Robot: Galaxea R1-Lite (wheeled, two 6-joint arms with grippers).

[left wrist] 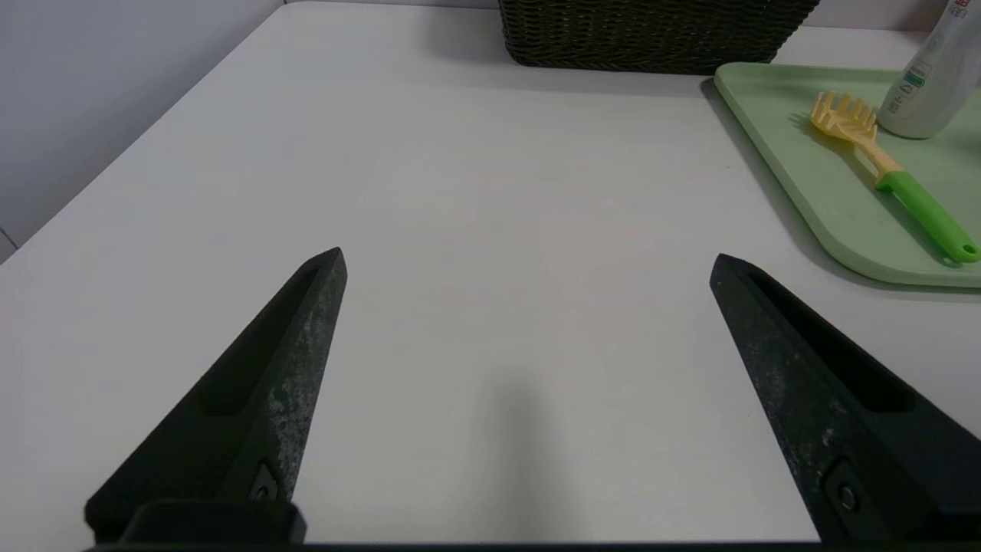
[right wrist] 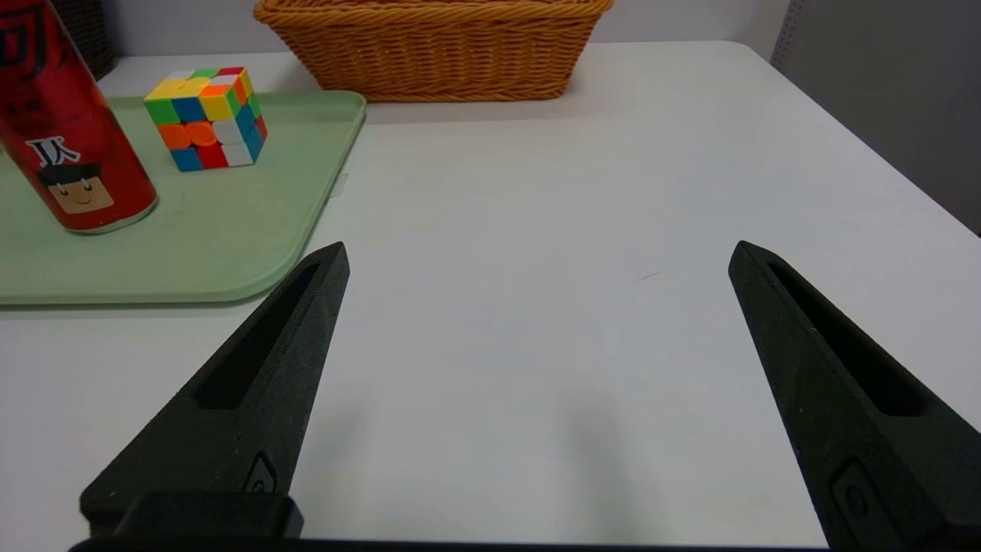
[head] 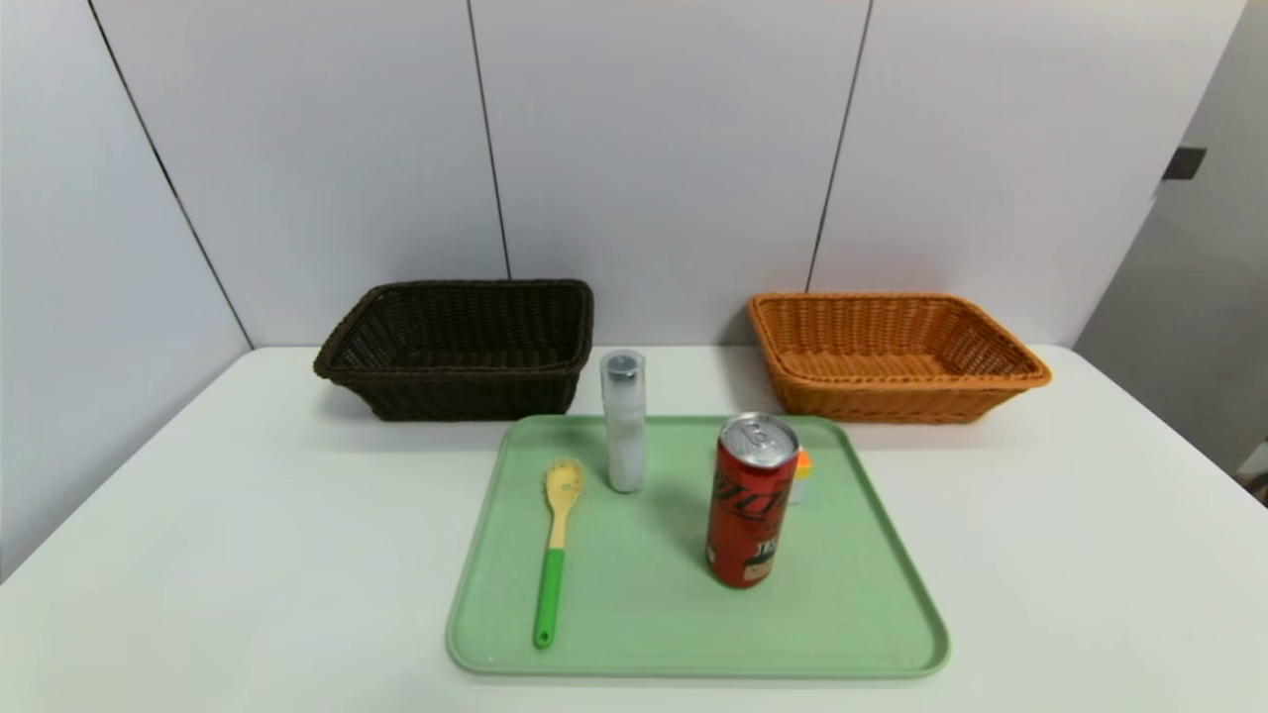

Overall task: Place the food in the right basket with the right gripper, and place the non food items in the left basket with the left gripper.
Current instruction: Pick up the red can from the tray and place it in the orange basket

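On the green tray (head: 872,594) stand a red drink can (head: 751,500) and a white bottle with a grey cap (head: 624,421). Beside the bottle lies a yellow pronged fork with a green handle (head: 553,550). The puzzle cube (right wrist: 205,117) sits behind the can, mostly hidden in the head view. The dark brown basket (head: 461,347) stands back left, the orange-tan basket (head: 892,355) back right. My left gripper (left wrist: 527,257) hangs open over bare table left of the tray. My right gripper (right wrist: 536,249) hangs open right of the tray. Neither arm shows in the head view.
Both baskets stand against grey wall panels (head: 654,149) at the table's back edge. The white table (head: 198,555) spreads out on both sides of the tray. The table's right edge (right wrist: 881,161) drops off beyond the orange-tan basket.
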